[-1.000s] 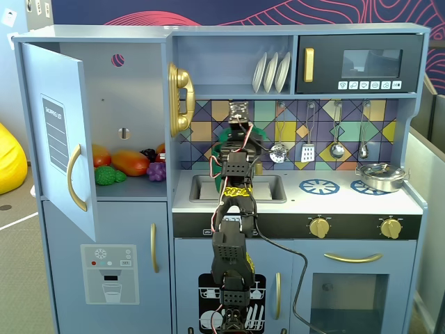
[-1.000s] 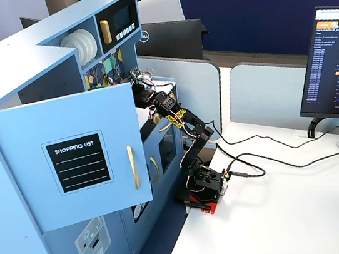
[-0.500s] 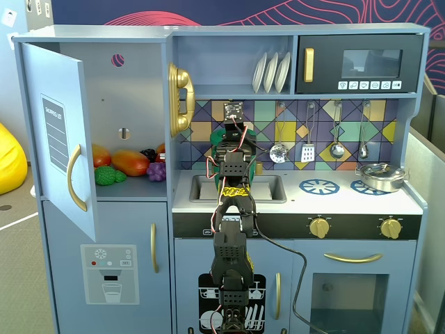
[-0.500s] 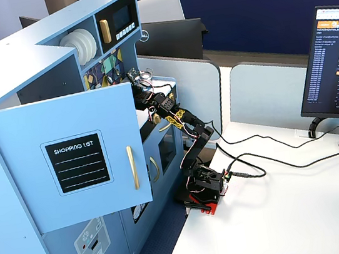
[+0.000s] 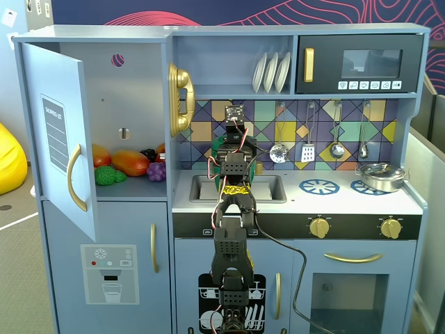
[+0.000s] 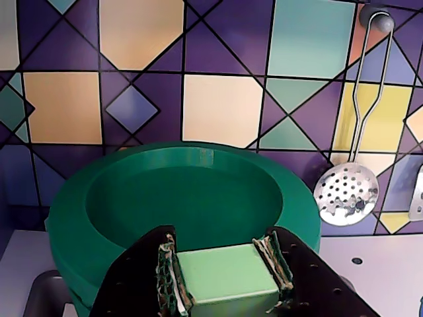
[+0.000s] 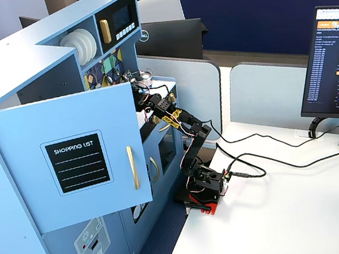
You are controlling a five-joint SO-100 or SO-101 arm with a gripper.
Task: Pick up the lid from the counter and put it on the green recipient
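Wrist view: tool is clenched on the small light-green knob of the lid, one dark finger on each side of the knob, padded faces pressing it. The lid's dished green disc spreads out just beyond the knob and fills the middle of the view, tilted up toward the camera. A second green edge shows just under the lid's lower left rim; cannot tell if that is the green recipient.

Beyond the lid is the tiled backsplash, and to the right of the lid a slotted spoon hangs from a peg against it. A strip of pale counter shows right of the lid, below the spoon.

In a fixed view from the front, the arm reaches up over the sink, green of the lid peeking out left of the wrist, above the counter's back edge. The silver pot sits far right of the lid on a burner.

Versus the earlier frames: the wrist sits slightly lower and closer to the backsplash than a second ago, and the green patch shows more to the left of the arm. In the side fixed view the arm is stretched a bit further into the kitchen. Everything else is unchanged.
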